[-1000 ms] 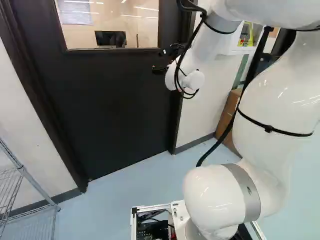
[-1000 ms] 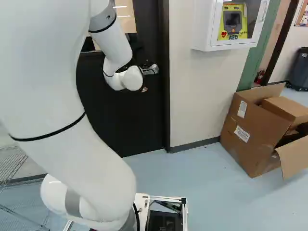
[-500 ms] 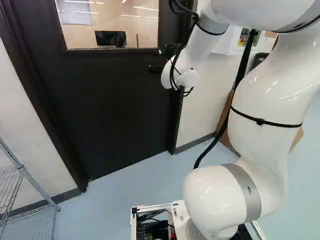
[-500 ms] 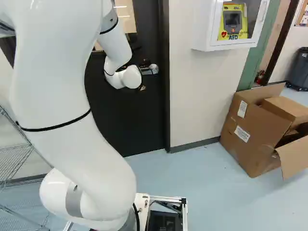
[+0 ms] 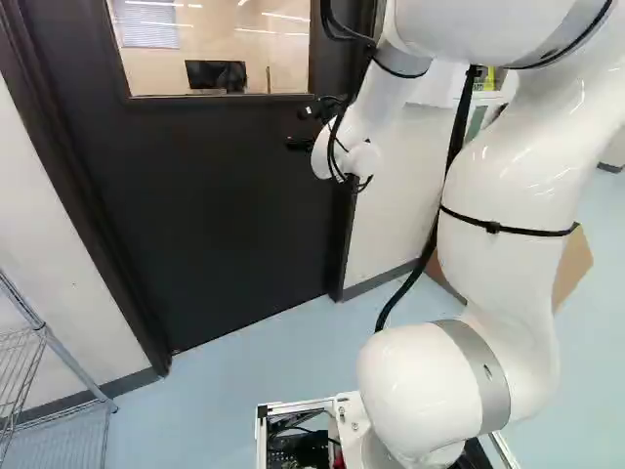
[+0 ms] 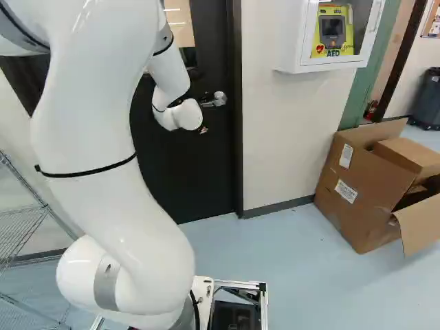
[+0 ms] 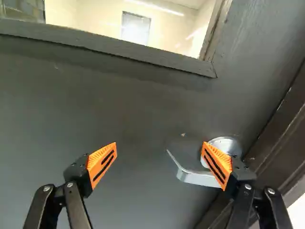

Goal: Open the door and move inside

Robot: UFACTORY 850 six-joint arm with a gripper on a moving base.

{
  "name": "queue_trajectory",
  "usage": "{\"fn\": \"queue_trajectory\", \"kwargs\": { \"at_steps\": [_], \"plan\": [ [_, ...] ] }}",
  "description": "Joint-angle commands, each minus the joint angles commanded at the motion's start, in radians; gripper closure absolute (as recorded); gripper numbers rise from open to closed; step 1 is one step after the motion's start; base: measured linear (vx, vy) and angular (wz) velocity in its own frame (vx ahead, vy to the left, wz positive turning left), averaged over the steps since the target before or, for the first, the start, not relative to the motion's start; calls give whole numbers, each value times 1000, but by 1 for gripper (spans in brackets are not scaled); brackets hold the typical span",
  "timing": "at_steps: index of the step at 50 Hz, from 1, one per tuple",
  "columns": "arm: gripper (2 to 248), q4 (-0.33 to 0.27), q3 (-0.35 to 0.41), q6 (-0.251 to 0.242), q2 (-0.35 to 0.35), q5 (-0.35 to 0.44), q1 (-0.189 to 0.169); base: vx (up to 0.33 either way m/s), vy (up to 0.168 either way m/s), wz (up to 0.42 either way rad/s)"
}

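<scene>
The gripper (image 5: pixel 298 128) is partly visible before the dark door (image 5: pixel 225 205) in the left base view, at the door's handle side. In the wrist view the gripper (image 7: pixel 160 155) has its orange-padded fingers wide apart, nothing between them except the door face behind. One finger's pad (image 7: pixel 217 164) overlaps the round base of the silver lever handle (image 7: pixel 198 177); whether it touches I cannot tell. The lever's bent end points into the space between the fingers. Beside the arm's wrist, the handle (image 6: pixel 217 100) shows in the right base view. The door stands closed in its frame.
A wire shelf (image 5: pixel 49 342) stands left of the door. Right of the door frame are a wall with a white AED cabinet (image 6: pixel 328 65) and an opened cardboard box (image 6: pixel 364 192) on the floor. The door's window (image 5: pixel 215 49) shows a room beyond.
My arm's upper links and elbow have swung leftward in the left base view, and the wrist has shifted slightly left. More of the handle shows in the right base view. The base has not moved.
</scene>
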Motion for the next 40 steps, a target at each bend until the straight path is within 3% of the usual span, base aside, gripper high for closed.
{"fn": "queue_trajectory", "kwargs": {
  "at_steps": [40],
  "plan": [
    [3,0,16,0,-68,0,0,0,0,0]
  ]
}}
